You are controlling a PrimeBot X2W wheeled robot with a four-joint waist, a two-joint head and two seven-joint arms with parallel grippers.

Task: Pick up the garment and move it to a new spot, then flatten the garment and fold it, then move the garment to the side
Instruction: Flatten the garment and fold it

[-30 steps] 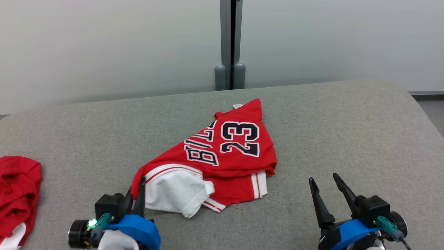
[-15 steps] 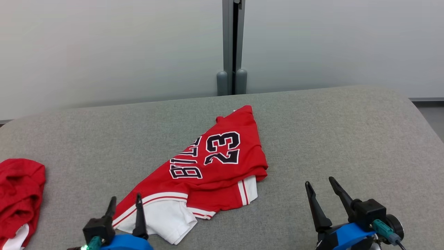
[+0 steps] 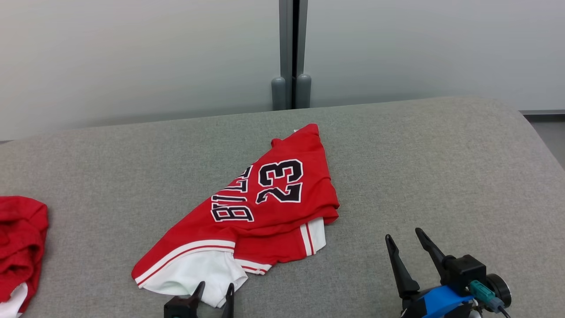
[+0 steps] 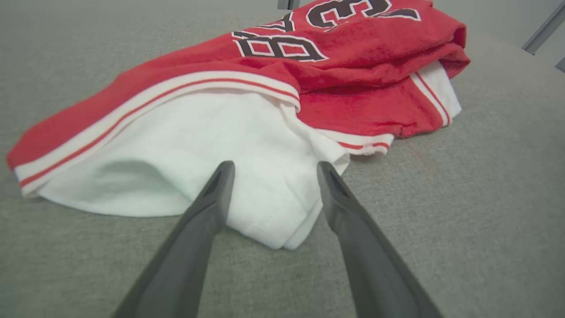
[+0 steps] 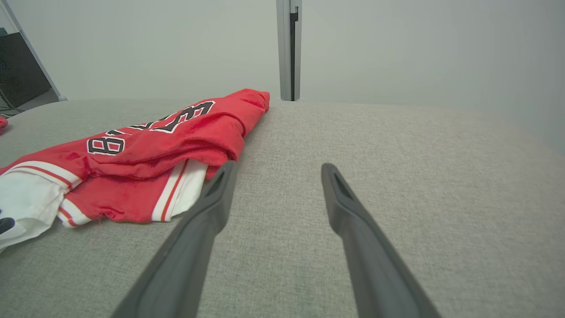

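Your left tool [image 4: 274, 167] is sitting with its fingers apart, gripping nothing, tips right at the white flap of the garment [image 3: 265, 207]. Your right tool [image 3: 403, 234] is also spread and empty, hovering over the grey padded surface [image 3: 441, 168] just right of the striped hem. The garment is lying mid-surface, long axis running near-left to far-centre, narrow end pointing at the wall post [image 3: 291, 53]. The left wrist view is showing the flap's doubled edge, and the head view is catching another red cloth [image 3: 20, 229] far left.
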